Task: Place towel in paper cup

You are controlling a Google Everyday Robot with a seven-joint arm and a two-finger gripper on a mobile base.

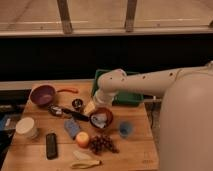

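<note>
A pale towel [98, 119] lies bunched in a brown bowl [108, 114] at the middle of the wooden table [135, 155]. A small blue cup [125, 129] stands to the bowl's right. A wider white cup [26, 127] stands at the table's left edge. My white arm reaches in from the right. My gripper [94, 107] hangs low over the table, just above and left of the bowl, close to the towel. A yellowish piece [89, 108] sits right at the gripper. I cannot tell whether it is held.
A green tray [125, 97] lies behind the arm. A purple bowl [42, 94], an orange carrot [68, 90], a small dark cup [77, 104] and a black utensil [65, 112] are at the left. A blue sponge [72, 128], black remote [51, 145], orange fruit [82, 139], grapes [102, 144] and banana [85, 162] lie in front.
</note>
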